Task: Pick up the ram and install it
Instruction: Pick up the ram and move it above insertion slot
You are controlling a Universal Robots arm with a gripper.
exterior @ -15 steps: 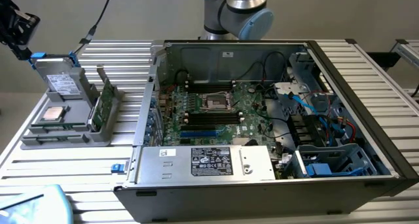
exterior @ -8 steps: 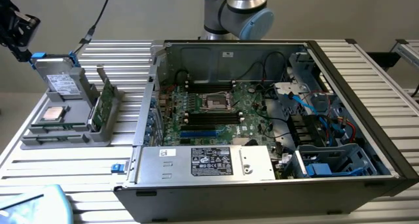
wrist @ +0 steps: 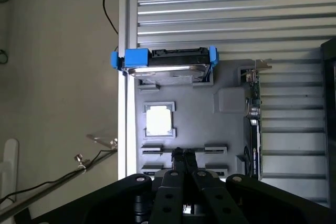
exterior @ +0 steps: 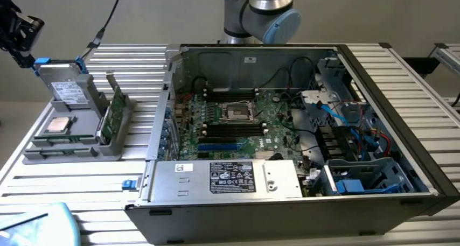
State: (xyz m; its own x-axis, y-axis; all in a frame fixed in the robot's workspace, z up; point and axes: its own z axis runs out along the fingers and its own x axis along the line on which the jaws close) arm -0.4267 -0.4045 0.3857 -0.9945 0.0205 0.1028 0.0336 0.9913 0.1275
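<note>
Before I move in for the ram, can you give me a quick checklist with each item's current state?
1. End effector open for the pick: not ok, shut with nothing in it.
2. End effector above the grey holder: ok.
3. Ram seated in the holder's slots: cannot tell.
4. Computer case open: ok.
5. Motherboard memory slots free of cables: ok, as far as the exterior view shows.

Parts cut off or unreadable
Behind the computer case [exterior: 273, 219] the robot arm [exterior: 259, 9] is cut by the picture's edge; the label [exterior: 231, 177] on the case is too small to read; the gripper [wrist: 183, 152] is cut off at its base.
</note>
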